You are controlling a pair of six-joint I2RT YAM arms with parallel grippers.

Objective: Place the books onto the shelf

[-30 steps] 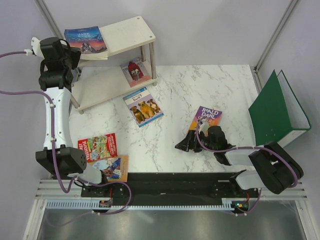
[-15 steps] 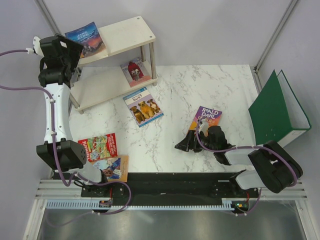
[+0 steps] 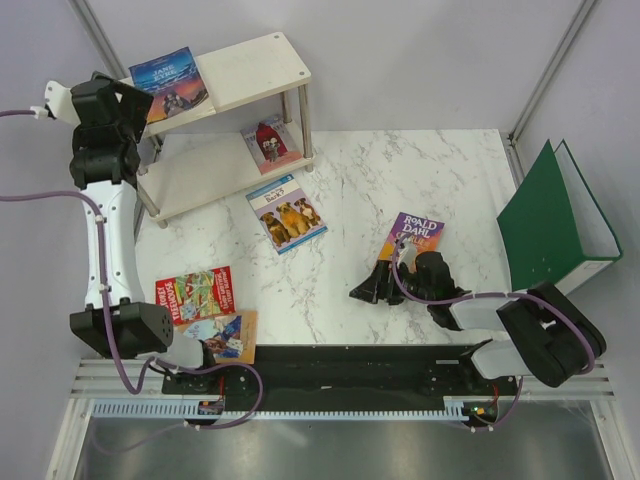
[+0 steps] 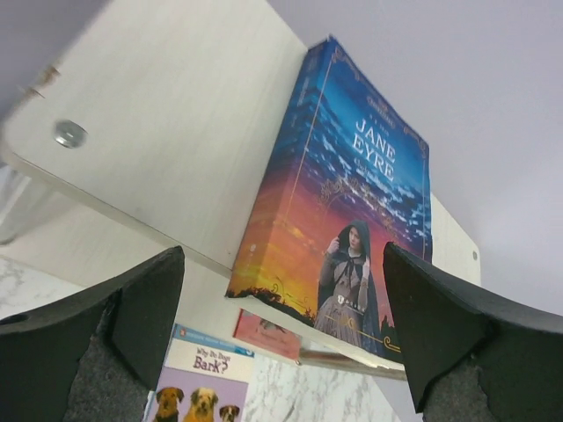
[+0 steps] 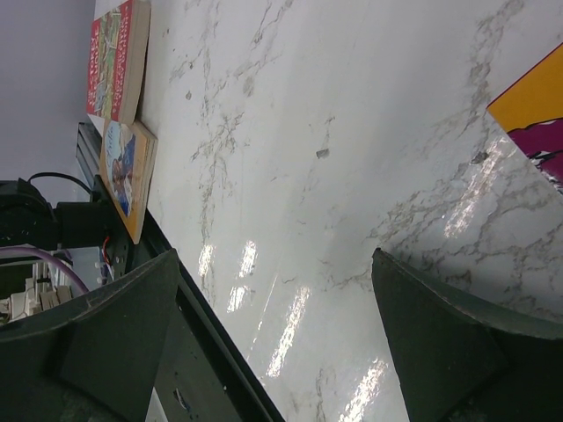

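Left fingers (image 4: 132,308) spread wide, clear of Jane Eyre (image 4: 352,202) on the shelf (image 4: 176,114); right fingers (image 5: 114,325) spread wide, empty

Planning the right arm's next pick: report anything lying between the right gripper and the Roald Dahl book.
Nothing visible does. The Roald Dahl book lies flat right beside the open right gripper, whose fingers point past it.

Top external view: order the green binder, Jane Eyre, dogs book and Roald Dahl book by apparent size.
Largest: green binder
Then Jane Eyre and dogs book, alike (Jane Eyre sits raised on the shelf, so unranked)
Smallest: Roald Dahl book, partly covered
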